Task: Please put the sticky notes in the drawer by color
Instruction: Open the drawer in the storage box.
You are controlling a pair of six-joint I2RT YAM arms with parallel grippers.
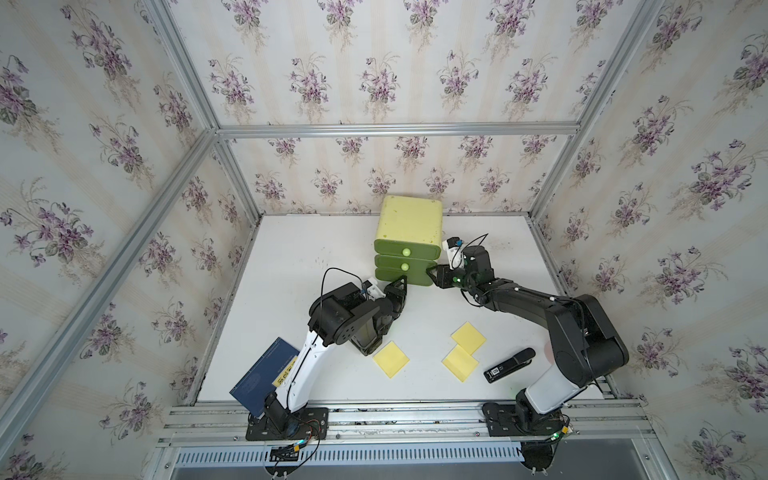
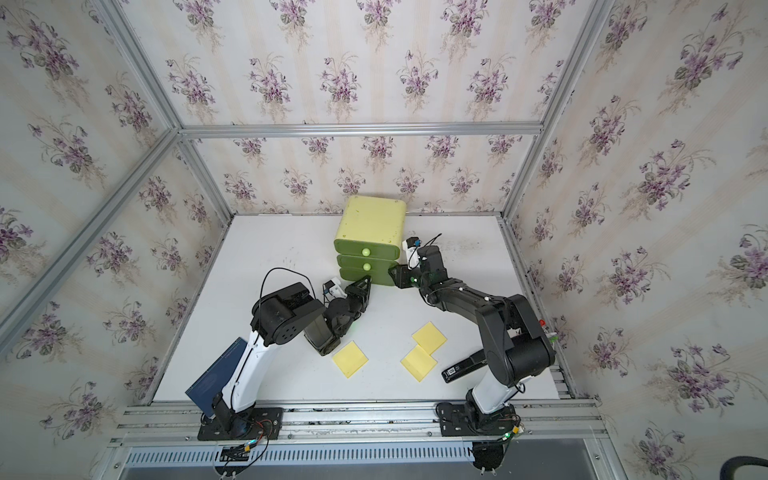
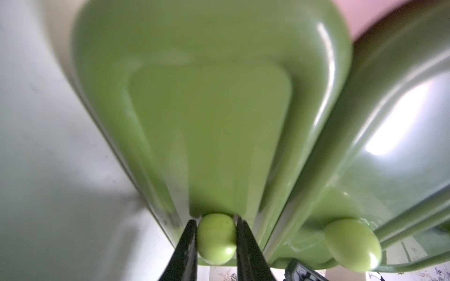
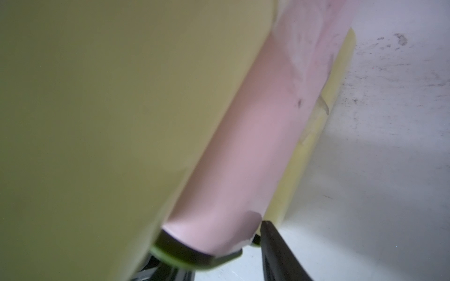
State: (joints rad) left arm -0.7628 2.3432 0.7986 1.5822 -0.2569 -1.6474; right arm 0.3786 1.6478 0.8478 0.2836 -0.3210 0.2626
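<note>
as they sit narrowly parted, left fingers (image 3: 185,248) clamp the lowest knob (image 3: 216,239).

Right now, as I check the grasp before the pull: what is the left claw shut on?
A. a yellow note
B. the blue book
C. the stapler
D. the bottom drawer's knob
D: in the left wrist view the left claw pinches the knob from both sides, and in a top view it meets the bottom drawer.
</note>
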